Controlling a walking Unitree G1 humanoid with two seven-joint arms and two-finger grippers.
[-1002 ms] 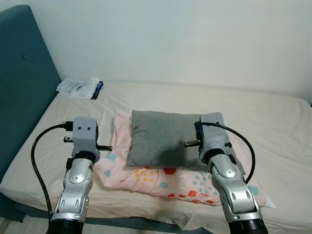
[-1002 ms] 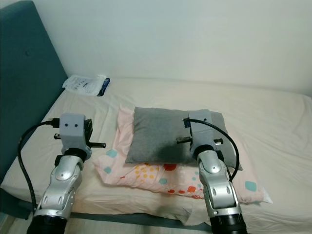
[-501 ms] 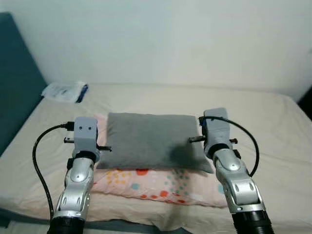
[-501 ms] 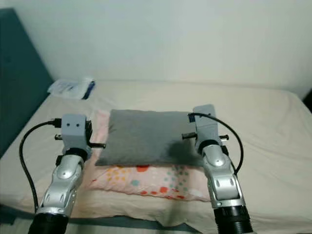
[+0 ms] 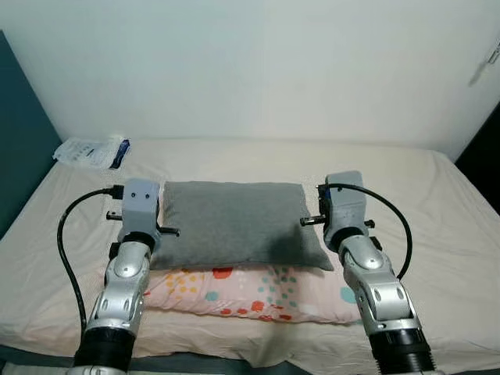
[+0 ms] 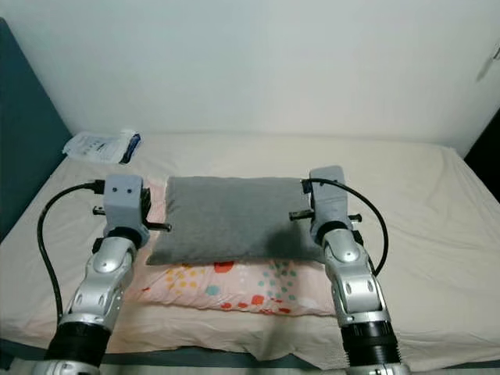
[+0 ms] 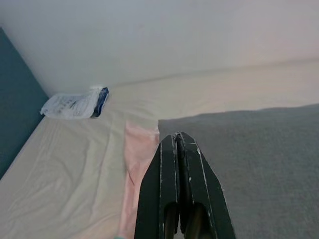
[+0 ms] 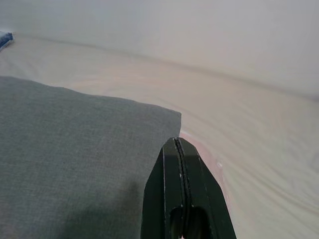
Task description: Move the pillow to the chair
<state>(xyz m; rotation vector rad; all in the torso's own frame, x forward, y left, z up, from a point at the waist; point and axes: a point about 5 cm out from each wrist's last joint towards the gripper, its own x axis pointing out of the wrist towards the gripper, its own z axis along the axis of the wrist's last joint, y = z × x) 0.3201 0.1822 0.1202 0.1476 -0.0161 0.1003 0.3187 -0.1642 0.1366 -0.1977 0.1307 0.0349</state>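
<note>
**Pillow yet to leave the bed**

Here, the grey pillow (image 5: 234,225) lies flat atop a pink patterned pillow (image 5: 258,291) on the bed (image 5: 437,211), apparently not yet lifted. The left gripper (image 7: 177,142) and right gripper (image 8: 175,145) flank its two short ends, each with fingers pressed together on nothing. No chair is visible; grasping, lifting and carrying all seem to remain.

Patterned pillow (image 5: 258,293) mostly under grey pillow (image 5: 234,226)
</note>
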